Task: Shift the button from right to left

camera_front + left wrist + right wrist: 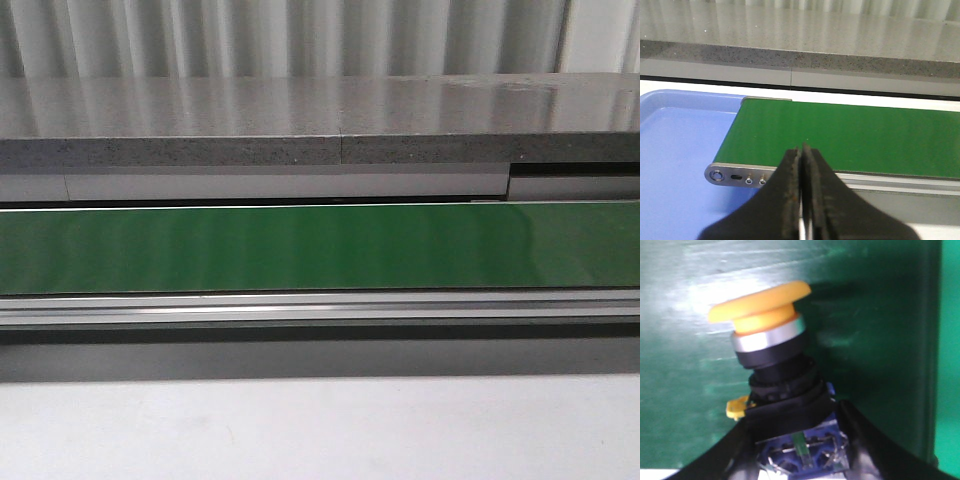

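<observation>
The button point(767, 340) shows only in the right wrist view: yellow-orange mushroom head, silver ring, black collar with a yellow tab, blue contact block below. My right gripper point(797, 440) is shut on the button, its black fingers clamping the contact block, with the green belt point(865, 315) right behind it. My left gripper point(801, 150) is shut and empty, hovering near the end of the green conveyor belt point(850, 135). Neither gripper nor the button shows in the front view.
A blue tray point(680, 150) lies beside the belt's end roller plate point(735, 176). The green belt point(320, 248) runs across the front view, with a grey stone shelf point(320, 120) behind it and an aluminium rail point(320, 308) in front.
</observation>
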Available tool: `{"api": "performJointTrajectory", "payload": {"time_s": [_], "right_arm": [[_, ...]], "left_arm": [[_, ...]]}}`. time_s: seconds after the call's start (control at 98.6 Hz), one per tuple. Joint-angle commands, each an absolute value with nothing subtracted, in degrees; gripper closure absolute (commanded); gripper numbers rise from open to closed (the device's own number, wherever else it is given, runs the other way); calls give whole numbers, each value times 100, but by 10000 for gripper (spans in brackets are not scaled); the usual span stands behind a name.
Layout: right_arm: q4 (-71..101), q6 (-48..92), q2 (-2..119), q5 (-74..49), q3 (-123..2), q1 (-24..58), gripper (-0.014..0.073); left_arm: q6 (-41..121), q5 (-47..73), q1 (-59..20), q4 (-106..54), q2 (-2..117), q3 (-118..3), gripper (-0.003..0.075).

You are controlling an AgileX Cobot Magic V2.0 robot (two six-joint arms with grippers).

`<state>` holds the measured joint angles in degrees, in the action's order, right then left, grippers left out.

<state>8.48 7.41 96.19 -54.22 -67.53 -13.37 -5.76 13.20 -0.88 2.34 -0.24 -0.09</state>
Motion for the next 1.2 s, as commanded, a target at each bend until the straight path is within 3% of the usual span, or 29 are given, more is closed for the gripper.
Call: {"api": "performJointTrajectory", "payload": {"time_s": [0.0, 0.101, 0.203, 0.274, 0.426, 0.76, 1.034, 1.186], "right_arm": [[870, 724, 9486, -5297, -6891, -1340, 406], [902, 724, 9486, -5334, -6897, -1340, 333], [934, 724, 9486, -5313, -6909, -1340, 137], [981, 724, 9480, -5282, -6909, -1340, 46], [1037, 738, 9457, -5261, -6909, -1330, 42], [1069, 869, 8561, -5286, -6909, -703, 228], [1062, 869, 7665, -5331, -6900, -309, 669], [1073, 864, 7165, -5306, -6835, -206, 659]], "left_arm": [[-632, 899, -91, 234, -234, 133, 740], [-632, 899, -91, 234, -234, 133, 740], [-632, 899, -91, 234, -234, 133, 740], [-632, 899, -91, 234, -234, 133, 740], [-632, 899, -91, 234, -234, 133, 740], [-632, 899, -91, 234, -234, 133, 740], [-632, 899, -91, 234, -234, 133, 740], [-632, 899, -91, 234, -234, 133, 740]]}}
